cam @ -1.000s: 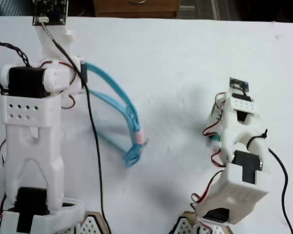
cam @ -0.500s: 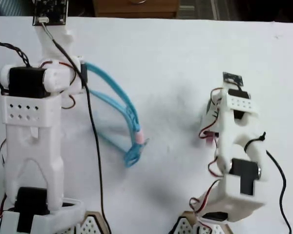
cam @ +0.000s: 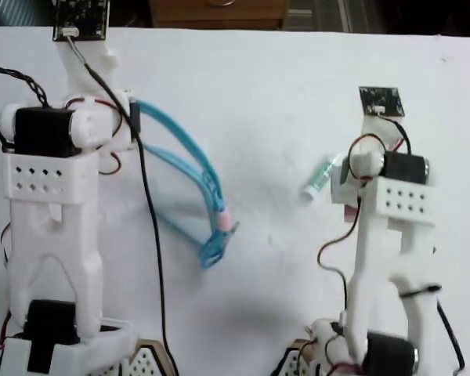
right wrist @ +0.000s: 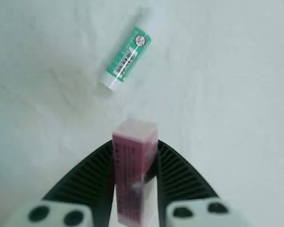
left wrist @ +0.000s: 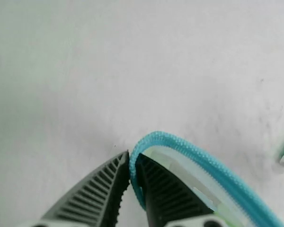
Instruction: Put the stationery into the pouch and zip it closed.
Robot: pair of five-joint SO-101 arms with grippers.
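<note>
Your left fingers (left wrist: 102,194) pinch the blue pouch (left wrist: 203,156) by its edge. Your right fingers (right wrist: 83,182) pinch a pink eraser (right wrist: 134,189). A green tube (right wrist: 125,56) lies on the worktop (cam: 282,86) near your right fingers.

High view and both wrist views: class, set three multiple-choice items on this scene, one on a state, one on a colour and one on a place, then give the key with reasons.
1. The left tool is:
A. open above the table
B. shut on the blue edge of the pouch
C. shut on a pen

2. The eraser in the right tool is:
A. pink
B. yellow
C. black

3. The green-and-white tube is:
A. inside the pouch
B. lying on the table
C. in the left tool

Key:
1 B, the left wrist view shows it pinching the blue edging.
2 A, the right wrist view shows a pink block gripped there.
3 B, it lies loose on the white surface.
</note>
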